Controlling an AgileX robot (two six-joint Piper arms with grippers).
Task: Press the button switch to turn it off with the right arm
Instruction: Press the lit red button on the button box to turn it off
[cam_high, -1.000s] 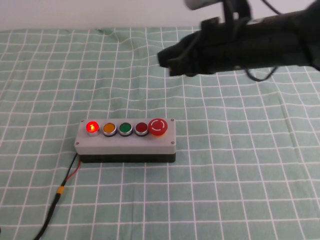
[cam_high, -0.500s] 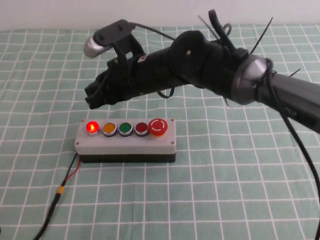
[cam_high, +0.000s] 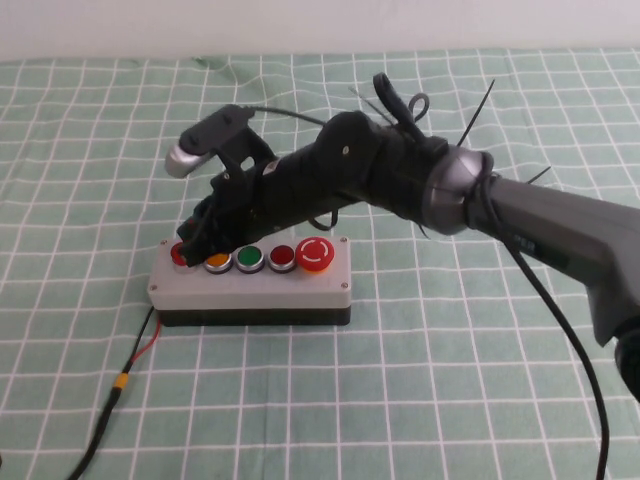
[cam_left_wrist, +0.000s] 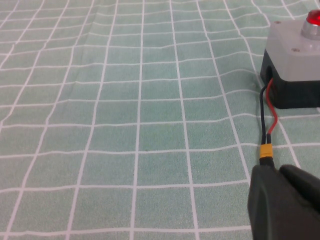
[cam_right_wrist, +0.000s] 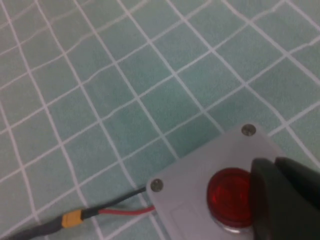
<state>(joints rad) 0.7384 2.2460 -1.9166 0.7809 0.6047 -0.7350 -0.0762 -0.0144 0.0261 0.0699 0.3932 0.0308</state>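
Note:
A grey button box (cam_high: 250, 285) lies on the green checked cloth, with a row of buttons: red, orange, green, dark red and a large red mushroom button (cam_high: 315, 253). My right gripper (cam_high: 190, 240) is shut, and its tips rest on the leftmost red button (cam_high: 178, 254), partly covering it. In the right wrist view the shut right gripper (cam_right_wrist: 274, 170) overlaps the edge of this red button (cam_right_wrist: 227, 197), which shows dull red with no bright glow. My left gripper (cam_left_wrist: 279, 172) is shut and stays back at the front left, away from the box.
A red and black wire (cam_left_wrist: 267, 110) with a yellow connector (cam_left_wrist: 265, 150) leaves the box's left end and runs toward the table's front (cam_high: 110, 400). The right arm (cam_high: 420, 185) stretches across the space behind the box.
The right arm swept from the far right across to the left and came down onto the leftmost red button. That button glowed bright before and now looks dull.

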